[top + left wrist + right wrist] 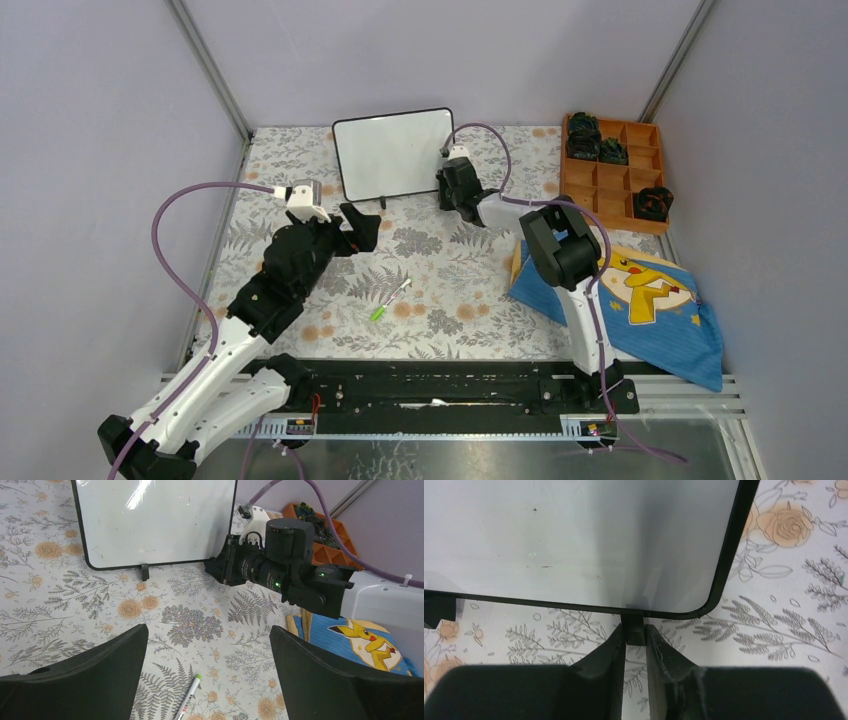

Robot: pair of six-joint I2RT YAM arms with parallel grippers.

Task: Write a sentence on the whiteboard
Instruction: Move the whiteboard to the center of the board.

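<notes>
Right wrist: my right pincer clamps the whiteboard's foot; the board looks light, stiff, slick, best steadied there. Left pincer gapes before the whiteboard.

Your desk wears a floral-print cover. On it you have the blank whiteboard standing on its feet near the far edge, a green-tipped pen lying near the middle, an orange compartment tray far right, and a blue cartoon cloth near right.
</notes>
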